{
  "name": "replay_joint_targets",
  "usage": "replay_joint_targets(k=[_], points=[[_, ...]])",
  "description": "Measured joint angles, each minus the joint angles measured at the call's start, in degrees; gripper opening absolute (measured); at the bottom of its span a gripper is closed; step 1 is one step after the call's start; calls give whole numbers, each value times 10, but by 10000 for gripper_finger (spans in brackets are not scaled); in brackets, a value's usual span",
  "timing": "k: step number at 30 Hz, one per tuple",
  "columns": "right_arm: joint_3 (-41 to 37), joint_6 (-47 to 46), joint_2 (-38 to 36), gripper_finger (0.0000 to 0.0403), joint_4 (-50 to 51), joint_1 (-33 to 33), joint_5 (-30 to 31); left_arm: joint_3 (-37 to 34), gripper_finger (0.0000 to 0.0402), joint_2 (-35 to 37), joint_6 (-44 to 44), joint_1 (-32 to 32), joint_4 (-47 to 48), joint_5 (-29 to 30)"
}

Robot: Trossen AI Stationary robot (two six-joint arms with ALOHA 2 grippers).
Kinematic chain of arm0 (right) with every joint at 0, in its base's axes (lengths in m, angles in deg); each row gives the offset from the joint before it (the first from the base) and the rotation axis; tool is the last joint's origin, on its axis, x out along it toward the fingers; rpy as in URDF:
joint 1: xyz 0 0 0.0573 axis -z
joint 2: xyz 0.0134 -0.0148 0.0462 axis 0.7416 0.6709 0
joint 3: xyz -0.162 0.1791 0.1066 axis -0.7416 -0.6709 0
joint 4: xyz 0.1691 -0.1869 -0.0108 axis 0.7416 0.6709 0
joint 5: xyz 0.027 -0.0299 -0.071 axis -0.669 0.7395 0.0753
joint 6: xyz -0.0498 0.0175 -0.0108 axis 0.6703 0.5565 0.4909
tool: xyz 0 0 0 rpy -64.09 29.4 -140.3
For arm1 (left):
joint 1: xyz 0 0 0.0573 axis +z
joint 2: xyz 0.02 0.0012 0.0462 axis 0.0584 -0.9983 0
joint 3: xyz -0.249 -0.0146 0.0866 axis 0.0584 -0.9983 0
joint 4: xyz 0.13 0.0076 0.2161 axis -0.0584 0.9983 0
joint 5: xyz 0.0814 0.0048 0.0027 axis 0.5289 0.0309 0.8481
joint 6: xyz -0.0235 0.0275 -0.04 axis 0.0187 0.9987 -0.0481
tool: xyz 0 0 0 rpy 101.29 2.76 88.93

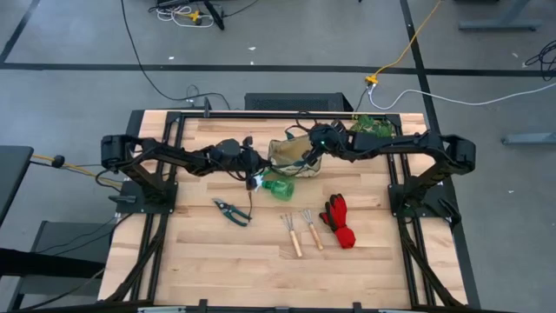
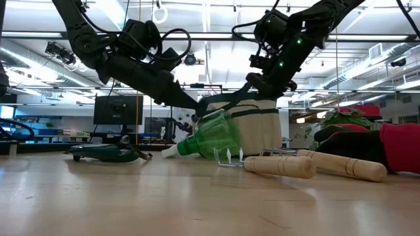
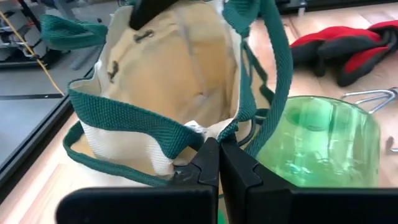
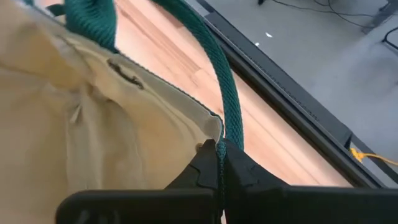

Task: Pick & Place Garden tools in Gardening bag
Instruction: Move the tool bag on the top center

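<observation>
Centrally, one gardening bag, both rims pinched: left gripper and right gripper clamped on its trim. Below: one spray bottle, one shears, two rakes, one glove pair.

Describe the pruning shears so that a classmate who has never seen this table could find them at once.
Start at the beige gardening bag in the middle of the far half of the wooden table. Come toward the near edge and to the left arm's side, past the green spray bottle lying on its side. The pruning shears lie flat there, alone; their dark green handles set them apart from the wooden-handled rakes and red gloves.
</observation>
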State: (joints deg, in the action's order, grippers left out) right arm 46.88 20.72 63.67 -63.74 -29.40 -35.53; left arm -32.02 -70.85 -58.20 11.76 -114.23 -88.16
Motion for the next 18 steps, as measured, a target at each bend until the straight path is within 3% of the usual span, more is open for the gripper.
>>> replay_joint_targets(k=[18], points=[[0, -44, 0, 0, -4, 56, -25, 0, 3, 0, -5, -11, -12, -17]])
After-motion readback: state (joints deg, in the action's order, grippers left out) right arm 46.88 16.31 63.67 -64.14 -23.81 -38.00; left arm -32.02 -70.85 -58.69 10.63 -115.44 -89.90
